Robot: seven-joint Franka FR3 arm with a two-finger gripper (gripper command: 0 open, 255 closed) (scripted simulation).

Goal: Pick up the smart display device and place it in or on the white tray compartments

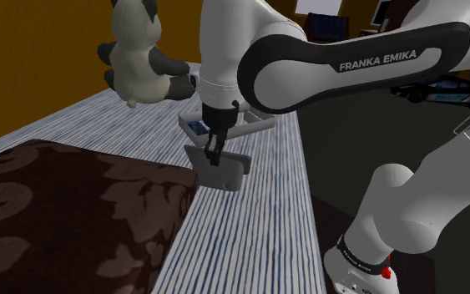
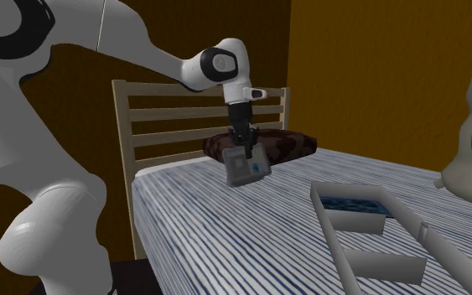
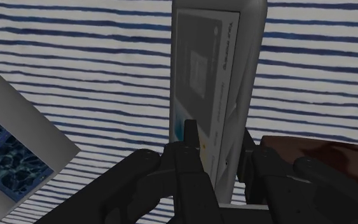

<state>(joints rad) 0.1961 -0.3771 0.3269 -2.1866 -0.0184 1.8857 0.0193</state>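
One thin edge only: clamped the smart display (image 2: 246, 168) there in the gripper (image 2: 244, 151), above the striped bed (image 2: 225, 226), short of the white tray (image 2: 376, 266). Risked swivelling or slipping loose in transit.

Bedcover (image 1: 258, 225): white, with thin dark-blue stripes.
Blanket (image 1: 66, 209): dark brown, with a paler brown leaf pattern.
Display (image 2: 246, 166): grey body with a small blue patch near one corner. In the wrist view its face is grey with faint pale print.
Tray (image 2: 368, 251): pale grey walls. One compartment floor is mottled dark blue.
Soft toy (image 1: 137, 58): cream with dark grey patches.
Gripper (image 1: 214, 154): black all over.
Arm (image 1: 224, 42): white, with black joint bands, one carrying white lettering.
Headboard (image 2: 184, 109): pale beige.
Wall (image 2: 376, 75): plain ochre-brown.
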